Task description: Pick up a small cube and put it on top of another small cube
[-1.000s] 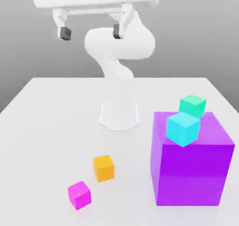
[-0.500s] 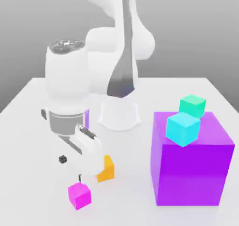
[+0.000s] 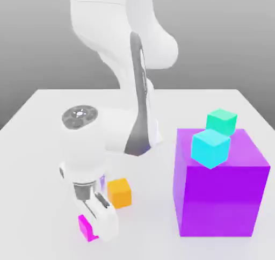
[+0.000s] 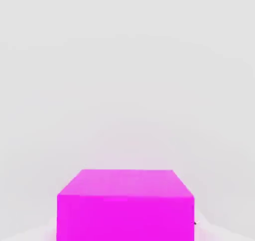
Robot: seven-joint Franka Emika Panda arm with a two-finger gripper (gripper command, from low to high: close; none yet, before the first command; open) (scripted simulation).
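Exterior view, arm: bent low over the near table (image 3: 43,114), hand pointing down at the pink cube (image 3: 84,226).
Exterior view, gripper (image 3: 95,233): down at the table around the pink cube; the white hand covers most of the cube, so how the fingers sit on it cannot be made out here.
Exterior view, neighbours: orange cube (image 3: 119,192) just beside the hand, apart from it; big purple cube (image 3: 220,189) on this view's right, with a cyan cube (image 3: 210,147) on its top and a green cube (image 3: 222,121) behind that.
Hand view, pink cube (image 4: 124,205): sits right up close beneath the camera, resting on the white table (image 4: 124,60).
Progress: I'd judge the grasp is just being made; lift, carry and stacking onto another small cube are all left.
Change: a second ago the hand hung high with fingers spread wide; half a second ago it hovered above the pink cube; now it has dropped onto it and the fingers are about a cube's width apart. None of the cubes has shifted.
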